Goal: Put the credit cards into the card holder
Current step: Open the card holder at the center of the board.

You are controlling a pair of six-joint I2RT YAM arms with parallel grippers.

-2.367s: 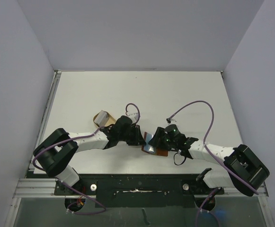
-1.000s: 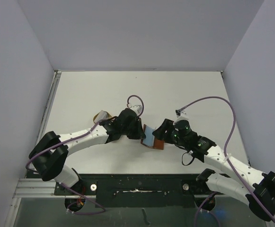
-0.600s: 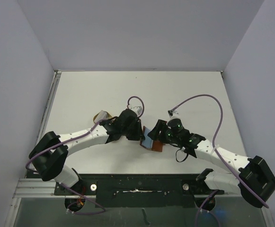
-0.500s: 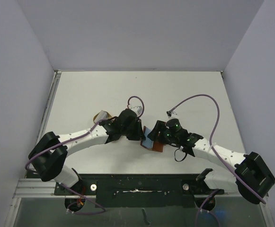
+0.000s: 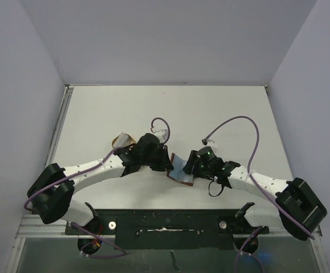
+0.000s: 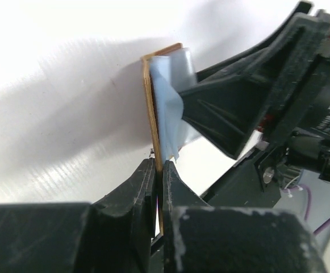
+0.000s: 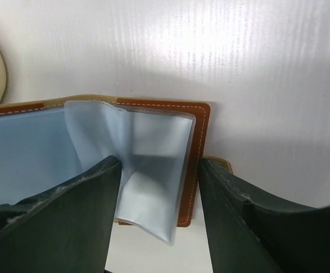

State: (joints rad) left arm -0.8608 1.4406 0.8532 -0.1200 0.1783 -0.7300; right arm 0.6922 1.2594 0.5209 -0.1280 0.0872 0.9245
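The card holder (image 5: 179, 170) is a brown leather wallet with pale stitching along its border. It is open and stands up on edge. One leaf is pinched edge-on between the closed tips of the left gripper (image 6: 158, 173). The inside shows pale blue, and a clear, crumpled plastic sleeve (image 7: 153, 136) bulges out of it between the spread fingers of the right gripper (image 7: 158, 170). I can't tell whether the blue is a card.

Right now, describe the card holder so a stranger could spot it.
On the white table, look where the left arm meets the right arm. The card holder sits there, pinched by the left tool: stitched brown leather open on pale blue sleeves, unlike the plain tan tray.
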